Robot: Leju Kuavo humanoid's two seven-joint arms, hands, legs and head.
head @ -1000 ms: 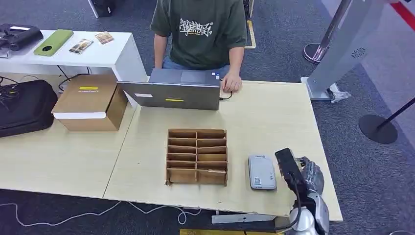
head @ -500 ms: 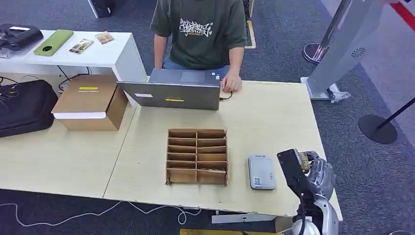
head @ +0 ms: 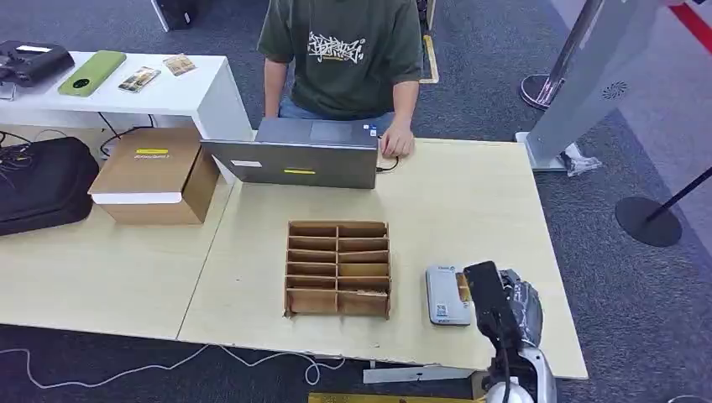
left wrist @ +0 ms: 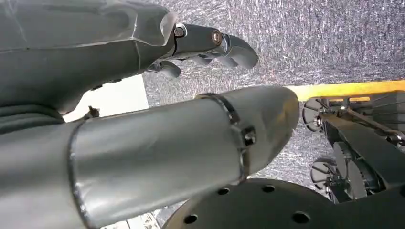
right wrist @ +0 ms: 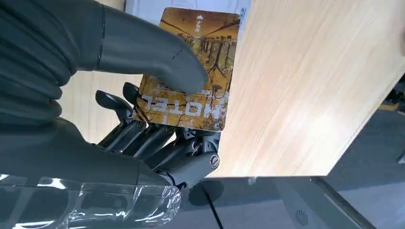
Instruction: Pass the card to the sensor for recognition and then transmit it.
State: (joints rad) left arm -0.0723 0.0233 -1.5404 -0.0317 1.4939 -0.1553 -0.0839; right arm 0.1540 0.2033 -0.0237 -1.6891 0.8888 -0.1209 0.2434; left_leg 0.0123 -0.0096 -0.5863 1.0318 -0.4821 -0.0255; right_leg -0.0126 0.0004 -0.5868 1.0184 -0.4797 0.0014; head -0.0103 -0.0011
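My right hand hovers at the table's front right, its near edge over the grey card sensor. It holds a brown hotel card pinched between thumb and fingers; the card's edge pokes out over the sensor's right side. In the right wrist view the thumb presses on the card's printed face above the wooden tabletop. My left hand hangs over grey carpet, fingers loosely curled around nothing.
A cardboard slotted organiser stands left of the sensor. A person in a green shirt sits behind an open laptop at the far edge. A cardboard box and black bag occupy the left table.
My right hand has swung left with the card, from beside the sensor to partly over its right edge.
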